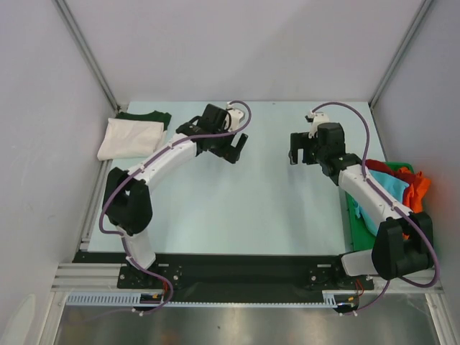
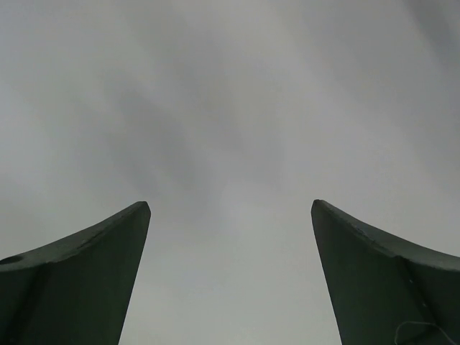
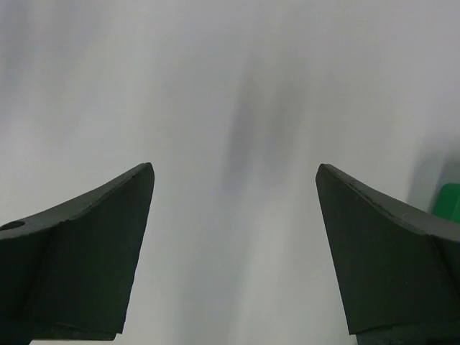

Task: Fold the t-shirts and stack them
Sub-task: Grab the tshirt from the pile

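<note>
A folded white t-shirt (image 1: 129,137) lies at the table's far left on top of a dark green t-shirt (image 1: 147,116), whose edge shows behind it. Loose turquoise (image 1: 387,185), red (image 1: 379,169) and orange (image 1: 417,190) t-shirts are heaped on the flat green tray (image 1: 353,214) at the right edge. My left gripper (image 1: 236,149) is open and empty over the bare table, right of the folded pile. My right gripper (image 1: 298,154) is open and empty, left of the heap. Both wrist views show spread fingers (image 2: 86,273) (image 3: 93,251) over bare table.
Pale walls with metal frame posts (image 1: 86,54) close the table on the left, back and right. A black rail (image 1: 237,269) holding the arm bases runs along the near edge. A corner of the green tray (image 3: 449,201) shows in the right wrist view.
</note>
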Tool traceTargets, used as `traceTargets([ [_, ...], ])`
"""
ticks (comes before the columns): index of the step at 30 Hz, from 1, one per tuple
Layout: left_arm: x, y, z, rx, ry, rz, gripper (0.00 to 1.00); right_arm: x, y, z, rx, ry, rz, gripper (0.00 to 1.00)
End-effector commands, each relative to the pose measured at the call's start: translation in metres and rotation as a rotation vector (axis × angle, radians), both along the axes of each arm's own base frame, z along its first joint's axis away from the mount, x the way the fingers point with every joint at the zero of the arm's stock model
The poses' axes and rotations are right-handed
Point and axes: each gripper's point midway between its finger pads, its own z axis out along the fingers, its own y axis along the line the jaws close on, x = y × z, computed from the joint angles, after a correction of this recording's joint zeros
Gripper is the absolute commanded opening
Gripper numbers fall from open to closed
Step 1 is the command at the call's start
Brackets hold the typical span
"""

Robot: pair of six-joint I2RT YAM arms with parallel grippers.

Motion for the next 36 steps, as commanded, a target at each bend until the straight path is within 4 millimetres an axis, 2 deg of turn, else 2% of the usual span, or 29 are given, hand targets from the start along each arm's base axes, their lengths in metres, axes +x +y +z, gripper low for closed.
traceTargets([
  [1, -0.001, 0.008, 0.018, -0.001, -0.022, -0.037, 1.00, 0.000, 0.000, 0.017, 0.010, -0.077, 0.017, 1.00],
  [3, -0.005, 0.007, 0.030, -0.015, -0.052, -0.068, 1.00, 0.000, -0.011, 0.021, 0.023, -0.074, 0.011, 1.00],
  [5, -0.014, 0.004, 0.033, -0.047, -0.049, -0.117, 1.00, -0.001, -0.021, 0.029, 0.052, -0.052, 0.003, 1.00],
  [6, -0.015, 0.002, 0.035, -0.068, -0.061, -0.138, 1.00, 0.001, -0.043, 0.031, 0.058, -0.049, -0.025, 1.00],
  [7, -0.019, 0.004, 0.030, -0.072, -0.053, -0.143, 1.00, 0.000, -0.048, 0.033, 0.035, -0.058, 0.021, 0.97],
  [8, -0.019, 0.004, 0.027, -0.072, -0.051, -0.143, 1.00, -0.002, -0.062, 0.031, -0.001, -0.054, 0.001, 0.96],
  [9, -0.018, 0.006, 0.023, -0.066, -0.045, -0.128, 1.00, -0.003, -0.086, 0.037, -0.040, -0.070, -0.049, 0.96],
  [10, -0.015, 0.006, 0.016, -0.065, -0.017, -0.096, 1.00, -0.004, -0.101, 0.040, -0.073, -0.076, -0.084, 0.96],
  [13, -0.021, 0.011, 0.013, -0.041, -0.011, -0.119, 1.00, -0.014, -0.134, 0.049, -0.182, -0.064, -0.108, 0.93],
  [16, -0.015, 0.017, 0.011, -0.001, -0.033, -0.118, 1.00, -0.024, -0.139, 0.046, -0.279, -0.031, -0.034, 0.81],
  [17, -0.014, 0.021, 0.002, 0.021, -0.006, -0.100, 1.00, -0.030, -0.138, 0.042, -0.282, -0.007, -0.023, 0.79],
  [20, -0.011, 0.027, -0.005, 0.040, 0.011, -0.071, 0.97, -0.041, -0.139, 0.039, -0.313, 0.003, -0.008, 0.74],
  [21, -0.008, 0.032, -0.010, 0.036, 0.022, -0.057, 0.97, -0.045, -0.141, 0.038, -0.334, 0.005, -0.002, 0.72],
  [22, -0.009, 0.032, -0.016, 0.025, 0.042, -0.057, 0.94, -0.051, -0.146, 0.028, -0.353, 0.030, -0.015, 0.71],
  [24, -0.007, 0.034, -0.024, 0.028, 0.064, -0.048, 0.93, -0.060, -0.152, 0.026, -0.361, 0.040, -0.037, 0.66],
  [26, -0.007, 0.032, -0.020, 0.022, 0.058, -0.056, 0.94, -0.066, -0.150, 0.017, -0.349, 0.077, -0.025, 0.60],
  [29, -0.006, 0.031, -0.009, 0.023, 0.021, -0.063, 0.94, -0.062, -0.149, 0.010, -0.339, 0.090, -0.010, 0.56],
  [32, -0.006, 0.032, -0.009, 0.027, 0.019, -0.063, 0.94, -0.050, -0.153, -0.001, -0.343, 0.101, -0.015, 0.53],
  [34, -0.009, 0.029, -0.011, 0.037, 0.020, -0.070, 0.94, -0.045, -0.155, -0.011, -0.347, 0.121, -0.011, 0.53],
  [36, -0.011, 0.028, -0.013, 0.046, 0.019, -0.074, 0.94, -0.042, -0.158, -0.017, -0.362, 0.130, -0.007, 0.58],
])
